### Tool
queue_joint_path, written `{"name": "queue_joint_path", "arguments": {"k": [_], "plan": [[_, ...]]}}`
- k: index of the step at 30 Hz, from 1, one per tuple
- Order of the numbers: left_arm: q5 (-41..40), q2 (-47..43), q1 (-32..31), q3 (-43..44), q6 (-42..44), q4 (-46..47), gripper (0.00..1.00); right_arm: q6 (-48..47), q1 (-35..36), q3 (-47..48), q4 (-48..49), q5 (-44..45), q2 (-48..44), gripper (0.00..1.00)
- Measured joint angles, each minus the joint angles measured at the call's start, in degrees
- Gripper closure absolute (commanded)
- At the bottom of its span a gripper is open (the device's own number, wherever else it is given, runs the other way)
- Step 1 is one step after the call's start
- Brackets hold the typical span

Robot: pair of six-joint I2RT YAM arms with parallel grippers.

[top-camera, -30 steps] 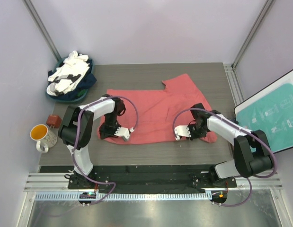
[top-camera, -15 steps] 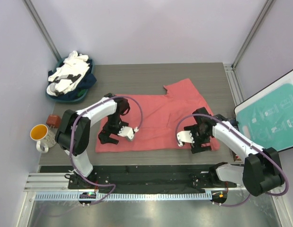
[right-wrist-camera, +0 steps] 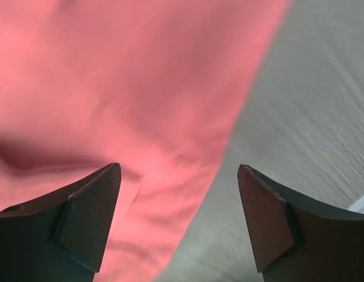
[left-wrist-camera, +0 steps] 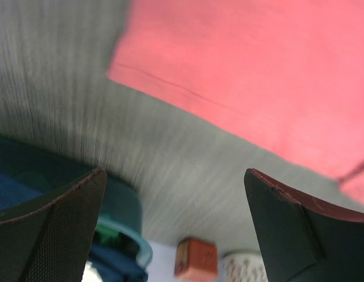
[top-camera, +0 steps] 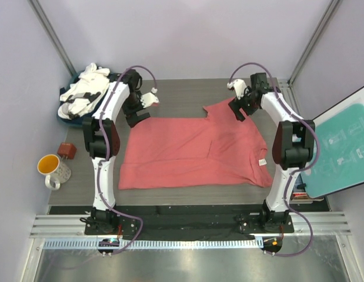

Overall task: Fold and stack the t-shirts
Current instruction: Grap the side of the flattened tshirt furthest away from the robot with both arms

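The left end effector (left-wrist-camera: pixel 174 176) hangs with its two dark fingers spread wide and nothing between them, just off the far-left corner of a coral-red cotton t-shirt (top-camera: pixel 193 150). The right end effector (right-wrist-camera: pixel 179 170) is likewise spread and empty, poised over the shirt's far-right sleeve where cloth meets bare wood grain. Both arms reach out full length toward the far edge of the grey wood-grain surface (top-camera: pixel 182 88), which suggests they are lining up on the garment's far corners to pinch them and draw a fold toward the near edge. The shirt lies flat across the middle of the surface, one sleeve jutting toward the far-right corner. The near side is already folded over, and a flat lay is what a clean fold needs. At the far-left corner sits a round teal basket (top-camera: pixel 82 121) heaped with crumpled white tees (top-camera: pixel 84 91) over a dark navy one (top-camera: pixel 109 100), presumably waiting their turn. Off the left edge stand a white mug with an orange lining (top-camera: pixel 50 169) and a small reddish-brown block (top-camera: pixel 66 150), neither involved.
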Motion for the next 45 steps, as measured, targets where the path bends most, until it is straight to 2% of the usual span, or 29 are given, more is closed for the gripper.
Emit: {"name": "queue_joint_path", "arguments": {"k": [3,7,15,21,28,40,45], "plan": [[1.38,5.49,2.78,4.85,-4.48,1.27,0.00,10.93,-3.56,9.99,3.45,-0.20,8.44,0.16],[1.53,5.86,4.35,3.04,-6.36,2.64,0.00,20.00,-6.29,16.02,7.72,0.33,14.91,0.15],[2.54,5.38,3.21,-2.89,-5.22,6.97,0.00,30.91,-5.88,21.81,11.23,-3.50,24.02,0.26],[2.89,5.09,2.56,-2.89,-5.09,9.20,0.00,38.32,-5.35,29.64,15.12,-4.76,30.77,0.27],[1.84,5.05,1.14,-2.89,-3.50,9.92,0.00,40.76,-5.14,34.86,18.01,-4.74,35.04,0.34],[-0.70,5.05,0.00,-1.97,0.79,11.52,0.00,35.89,-3.26,30.99,18.84,-5.66,33.16,0.41],[-1.70,5.05,0.00,-1.49,1.97,12.57,0.00,34.56,-1.46,30.18,17.66,-6.19,32.41,0.49]]}}
